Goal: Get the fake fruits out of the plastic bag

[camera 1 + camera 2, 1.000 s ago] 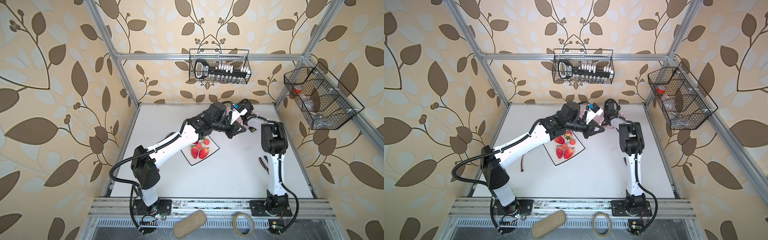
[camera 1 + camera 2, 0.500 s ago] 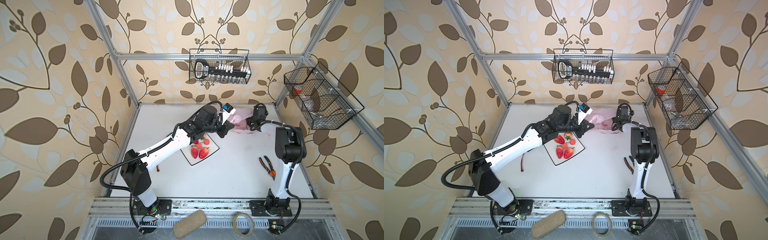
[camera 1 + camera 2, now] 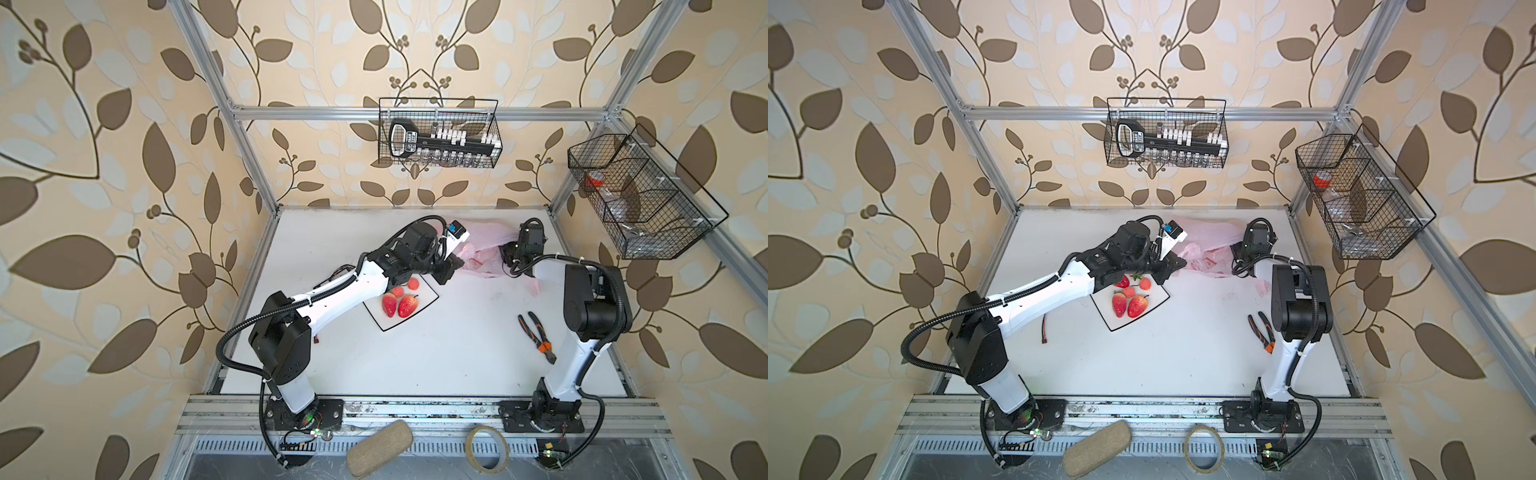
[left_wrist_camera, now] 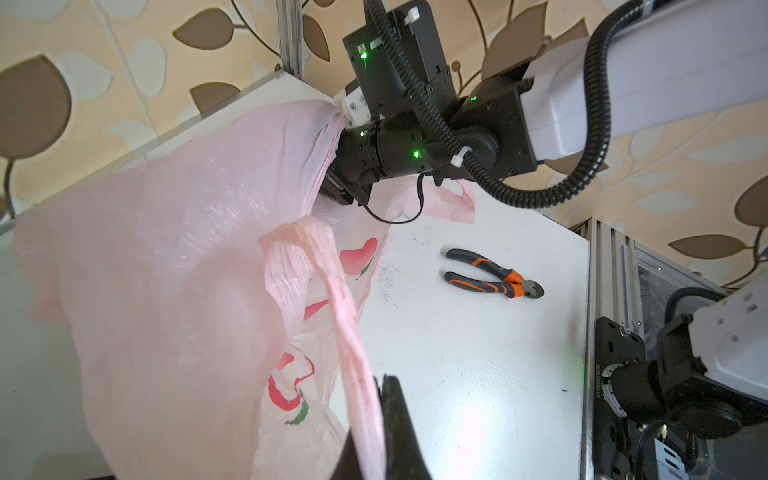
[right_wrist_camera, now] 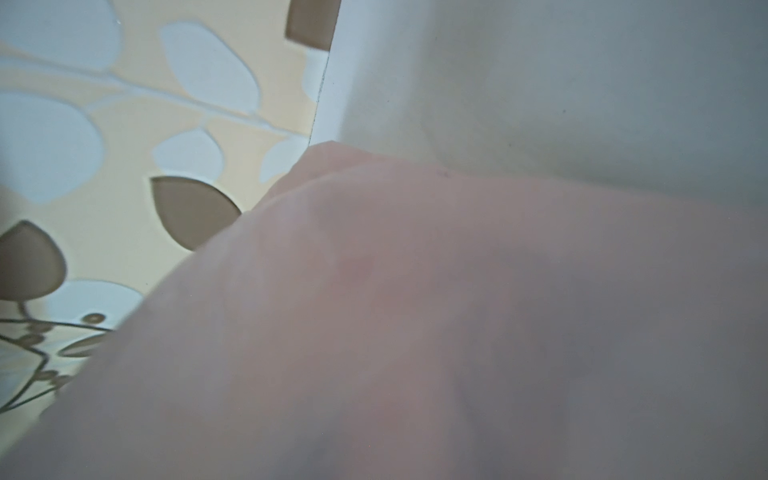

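Bag [image 4: 166, 249]: one, pink, held up at the back of the table, strung between both grippers. Whether its lower folds touch the table we cannot tell.

Left gripper [image 3: 455, 265]: in the left wrist view its jaws are nearly together, pinching one twisted handle [image 4: 332, 291] of the bag. Right gripper [image 3: 508, 252]: fingers buried in film. The pleats converge on it and the bag hangs from it, but its fingers stand partly open, not clamped on the bag's rim. The second handle [image 4: 451, 203] dangles loose just beside it.

Key relation: the bag lies to the right of the left gripper, with its long axis running gripper to gripper across the table. Plate [image 3: 1133, 322] sits just beside the left gripper, partly under that arm and well apart from the right one. The left arm is therefore nearer the plate. Any fruit left inside would, in our judgement, have to come out toward that end.

Fruits on the plate, in a top view: four strawberries [image 3: 1137, 306], two partly hidden by the arm, and two cherries [image 3: 1145, 284]. That makes six in sight, all out of the bag. Inside the bag we make out only printed red shapes and no fruit, though the film is cloudy. In the right wrist view film covers most of the lens, so there is nothing to count.

Also noted: one plate, two handles, two grippers, one pliers [image 3: 536, 336] on the table by the right arm, well apart from the bag
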### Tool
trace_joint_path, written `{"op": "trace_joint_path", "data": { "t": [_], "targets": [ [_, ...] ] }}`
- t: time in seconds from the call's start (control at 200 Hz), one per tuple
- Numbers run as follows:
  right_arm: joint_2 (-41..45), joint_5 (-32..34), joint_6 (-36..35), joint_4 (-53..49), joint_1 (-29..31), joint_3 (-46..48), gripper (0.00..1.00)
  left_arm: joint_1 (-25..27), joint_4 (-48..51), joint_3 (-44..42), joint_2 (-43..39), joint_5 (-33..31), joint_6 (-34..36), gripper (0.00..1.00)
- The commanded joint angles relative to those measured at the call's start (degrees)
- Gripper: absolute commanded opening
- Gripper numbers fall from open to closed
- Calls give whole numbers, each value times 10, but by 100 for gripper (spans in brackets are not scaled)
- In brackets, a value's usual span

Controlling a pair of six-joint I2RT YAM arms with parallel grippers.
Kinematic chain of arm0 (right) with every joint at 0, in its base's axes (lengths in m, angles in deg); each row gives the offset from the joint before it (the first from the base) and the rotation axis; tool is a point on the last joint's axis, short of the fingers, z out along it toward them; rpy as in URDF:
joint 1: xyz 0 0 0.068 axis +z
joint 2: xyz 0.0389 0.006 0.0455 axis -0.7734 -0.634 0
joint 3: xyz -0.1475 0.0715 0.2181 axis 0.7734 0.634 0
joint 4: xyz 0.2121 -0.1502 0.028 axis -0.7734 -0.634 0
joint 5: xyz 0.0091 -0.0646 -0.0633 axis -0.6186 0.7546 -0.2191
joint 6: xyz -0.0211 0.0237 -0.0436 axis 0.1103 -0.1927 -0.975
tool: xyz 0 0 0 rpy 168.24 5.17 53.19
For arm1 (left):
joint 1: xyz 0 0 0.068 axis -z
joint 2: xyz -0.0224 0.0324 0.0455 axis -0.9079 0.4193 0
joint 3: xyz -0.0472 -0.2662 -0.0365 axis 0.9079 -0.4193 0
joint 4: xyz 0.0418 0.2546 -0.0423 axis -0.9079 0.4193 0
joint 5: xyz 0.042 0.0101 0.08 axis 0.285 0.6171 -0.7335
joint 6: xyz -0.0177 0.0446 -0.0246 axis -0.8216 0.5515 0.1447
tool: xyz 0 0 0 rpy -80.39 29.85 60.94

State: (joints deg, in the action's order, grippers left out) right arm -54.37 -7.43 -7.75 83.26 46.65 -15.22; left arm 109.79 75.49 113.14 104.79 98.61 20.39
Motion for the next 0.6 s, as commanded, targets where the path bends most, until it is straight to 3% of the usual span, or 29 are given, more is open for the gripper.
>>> {"op": "trace_joint_path", "data": {
  "t": [0.0,0.05,0.07,0.095,0.22,0.335,0.525,0.595],
  "targets": [
    [6,-16,3,2,-1,0,46,1,3,7,-26,26,-1,46],
    [4,-17,4,3,0,2,46,1,-2,4,-44,26,-13,72],
    [2,-18,4,4,0,1,47,1,-8,0,-52,26,-19,91],
    [1,-19,4,4,1,2,47,0,-17,-3,-62,26,-30,98],
    [-3,-27,3,6,5,-1,47,-19,-53,-3,-109,57,-89,99],
    [-8,-36,5,14,9,0,47,-53,-68,13,-114,46,-195,99],
    [-14,-54,9,26,23,3,48,-118,126,162,16,-35,-399,99],
    [-14,-59,7,26,30,3,48,-140,162,208,73,-21,-468,99]
  ]
}}
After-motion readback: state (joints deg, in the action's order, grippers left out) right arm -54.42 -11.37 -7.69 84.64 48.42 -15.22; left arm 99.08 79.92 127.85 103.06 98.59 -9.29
